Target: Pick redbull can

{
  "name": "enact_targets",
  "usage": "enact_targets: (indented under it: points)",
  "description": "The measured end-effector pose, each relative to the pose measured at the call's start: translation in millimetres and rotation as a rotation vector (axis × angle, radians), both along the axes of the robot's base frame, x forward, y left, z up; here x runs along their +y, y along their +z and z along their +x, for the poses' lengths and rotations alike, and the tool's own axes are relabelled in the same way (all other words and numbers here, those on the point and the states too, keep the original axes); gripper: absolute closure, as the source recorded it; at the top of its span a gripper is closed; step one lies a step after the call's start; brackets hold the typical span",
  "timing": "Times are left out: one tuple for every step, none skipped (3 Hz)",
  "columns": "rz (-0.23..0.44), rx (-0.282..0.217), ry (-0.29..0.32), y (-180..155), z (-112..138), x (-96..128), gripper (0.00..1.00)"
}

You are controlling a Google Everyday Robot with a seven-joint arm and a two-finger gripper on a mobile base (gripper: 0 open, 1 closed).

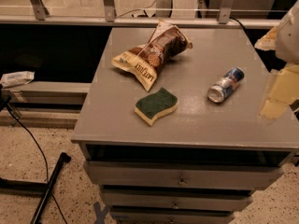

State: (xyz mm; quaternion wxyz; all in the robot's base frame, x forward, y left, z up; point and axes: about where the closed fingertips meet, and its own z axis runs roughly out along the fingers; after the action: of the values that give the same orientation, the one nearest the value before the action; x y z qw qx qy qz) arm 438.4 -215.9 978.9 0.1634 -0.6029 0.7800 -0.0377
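**Item: redbull can, awaiting pick**

Redbull can lies on its side on the right half of the worktop, well apart from the green sponge and snack bag. Pincer hangs at the right edge, apart from the can; it is open. Risk: a can on its side would likely roll if nudged off-centre. Containers: bag contents hidden; drawers below shut, contents unseen.

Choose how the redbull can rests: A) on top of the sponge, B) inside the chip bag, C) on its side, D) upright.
C: the redbull can lies on its side on the cabinet top, right of the green sponge; the gripper is at the view's right edge.
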Motion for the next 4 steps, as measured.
enact_targets:
  points:
    - [0.000,0.000,0.000,0,0,0,0.00]
    - [-0.024,-0.010,0.031,-3,13,-2,0.00]
    - [-0.025,-0.027,0.104,-10,48,-7,0.00]
    - [-0.025,-0.064,0.282,-15,101,-4,0.00]
